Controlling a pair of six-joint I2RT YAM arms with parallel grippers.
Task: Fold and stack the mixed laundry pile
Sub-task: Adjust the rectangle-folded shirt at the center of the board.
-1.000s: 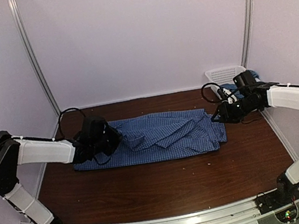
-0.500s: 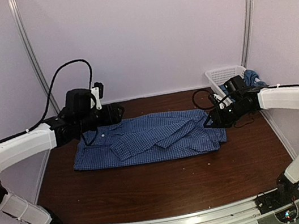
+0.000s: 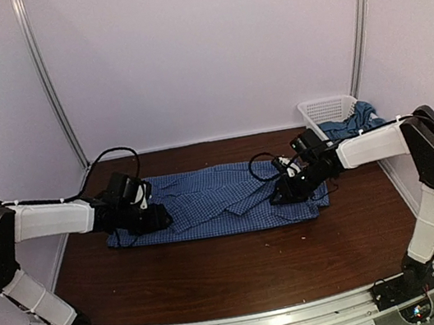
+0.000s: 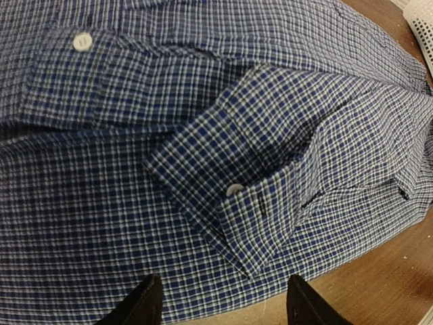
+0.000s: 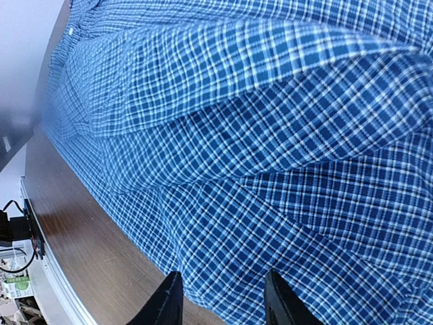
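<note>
With jaws apart and empty, left gripper and right gripper hover over the shirt's near side, probably to pinch it.

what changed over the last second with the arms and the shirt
The left gripper let go of the sleeve, lifted toward the far edge, then dropped to the shirt's near left edge, open. The right gripper moved left from the shirt's right end onto its near edge. The sleeve now lies flat across the shirt. The rest of the shirt, the basket and the teal t-shirt stayed put.
</note>
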